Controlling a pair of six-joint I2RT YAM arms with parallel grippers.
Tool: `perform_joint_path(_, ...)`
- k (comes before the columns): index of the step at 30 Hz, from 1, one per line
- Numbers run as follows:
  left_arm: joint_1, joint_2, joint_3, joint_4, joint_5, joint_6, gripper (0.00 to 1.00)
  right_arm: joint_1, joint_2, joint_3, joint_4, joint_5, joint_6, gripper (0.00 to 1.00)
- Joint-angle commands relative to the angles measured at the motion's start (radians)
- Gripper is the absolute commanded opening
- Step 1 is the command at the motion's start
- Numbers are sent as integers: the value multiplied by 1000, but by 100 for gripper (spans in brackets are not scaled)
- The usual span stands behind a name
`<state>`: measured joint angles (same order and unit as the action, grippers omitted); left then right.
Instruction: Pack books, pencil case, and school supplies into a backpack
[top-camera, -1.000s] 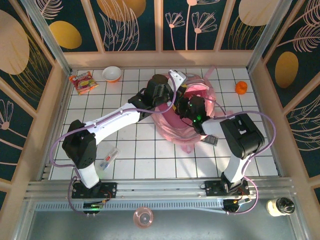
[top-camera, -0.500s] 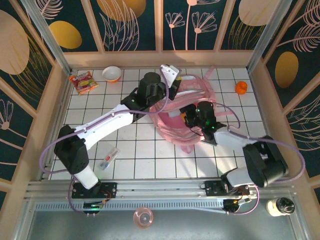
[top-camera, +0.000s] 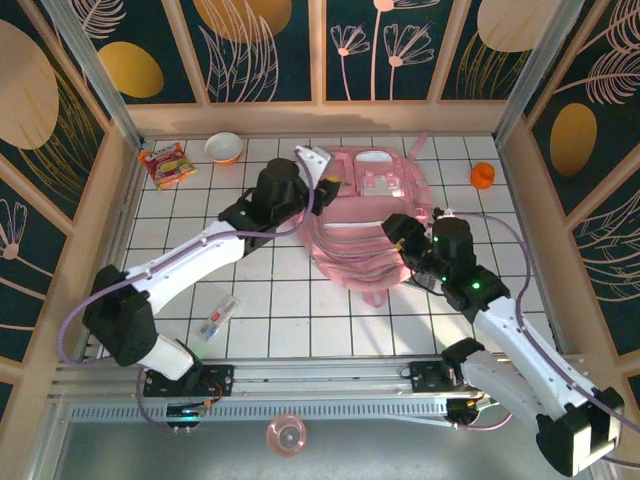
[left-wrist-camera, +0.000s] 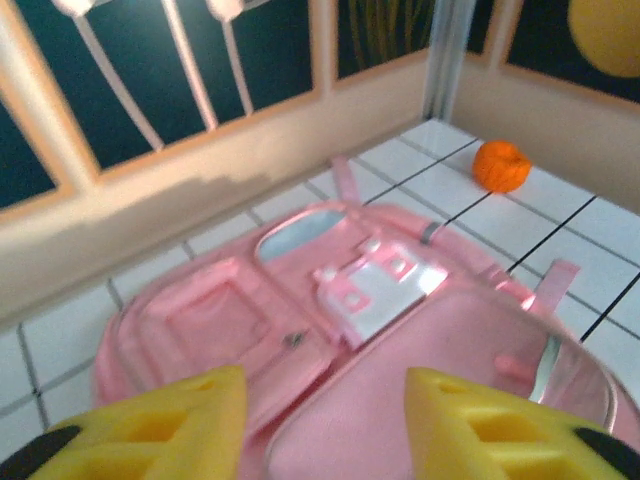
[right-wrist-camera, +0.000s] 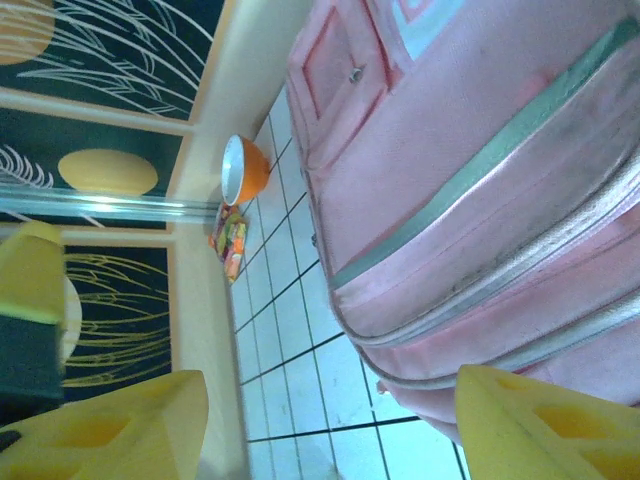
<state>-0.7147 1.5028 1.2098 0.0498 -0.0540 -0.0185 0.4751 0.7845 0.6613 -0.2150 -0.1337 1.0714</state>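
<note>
1. The backpack (top-camera: 372, 215) lies flat on the bench (top-camera: 290, 300), in the far half and a little right of the middle. Its front faces up, with the white patch showing.
2. The left arm (top-camera: 200, 255) stretches across the bench to the backpack's far left edge. The left jaws hang there, apart, with nothing between them.
3. In the left wrist view the yellow fingers (left-wrist-camera: 150, 425) stand wide at the bottom. Beyond them are the pink pockets, the white patch and the straps.
4. The right arm (top-camera: 520, 330) stretches in from the near right. The right jaws sit over the backpack's near right edge, apart and gripping nothing. Whether they touch the fabric cannot be told.
5. In the right wrist view the yellow fingers (right-wrist-camera: 100, 425) are spread wide. The backpack's side runs beyond them, with grey zip bands along it.
6. The clear packet (top-camera: 218, 318), with red and white contents, lies on the near left of the bench. It is well apart from the backpack and just beside the left arm.
7. A snack packet (top-camera: 165, 163) and a bowl (top-camera: 223, 147), orange outside and white inside, sit near each other in the far left corner.
8. An orange object (top-camera: 483, 176) sits at the far right, near the backpack's straps.
9. A pink cup (top-camera: 287, 435) stands on the front ledge below the arm bases.
</note>
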Motion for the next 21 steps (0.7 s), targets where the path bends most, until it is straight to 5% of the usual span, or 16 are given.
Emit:
perform_joint_path(1,39,-91,-48,-183,18,16,51,-2,-15,103,-149,38,-124,66)
perform_joint_path(13,58,-190,-142,-995,-21,421,74,0,84,224,-141,-29,-264,66)
perform_joint_path(21,73,-227,-415,-1107,-77,514,79,11,101,187,-87,-46,-234,66)
